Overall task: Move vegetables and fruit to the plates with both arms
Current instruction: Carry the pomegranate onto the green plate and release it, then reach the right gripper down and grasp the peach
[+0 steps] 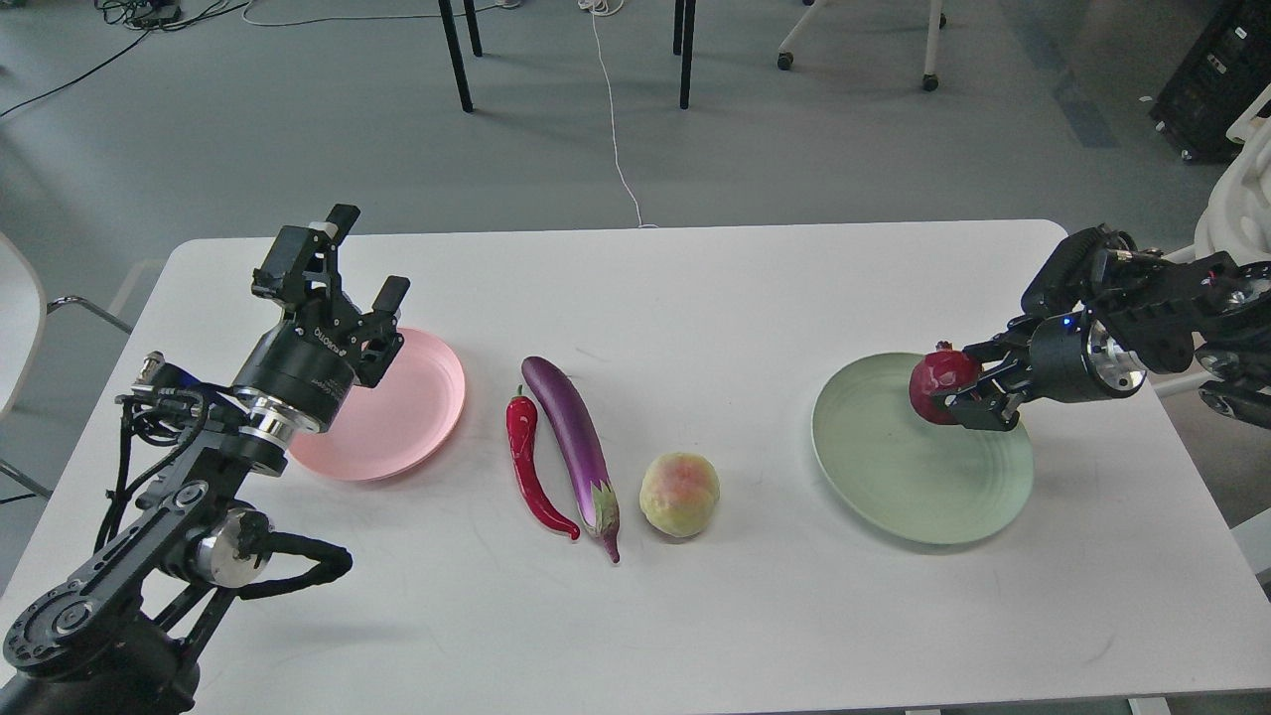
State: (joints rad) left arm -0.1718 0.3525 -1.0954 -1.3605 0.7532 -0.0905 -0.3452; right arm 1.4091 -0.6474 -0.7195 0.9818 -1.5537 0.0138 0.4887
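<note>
My right gripper [955, 389] is opening to let go of the dark-red pomegranate [935, 384] over the far right part of the pale green plate [894, 467]. My left gripper [350, 260] is open and empty above the far left edge of the pink plate [397, 422]. The purple eggplant [574, 444], the red chili pepper [527, 465] left of it and the yellow-green peach [679, 494] lie on the white table [695, 298] between the two plates.
Beyond the table's far edge are chair legs [457, 60], a white cable [616, 129] on the grey floor and a black box [1206, 89] at the far right. My left arm's joints and looped cables [199, 516] fill the near left corner.
</note>
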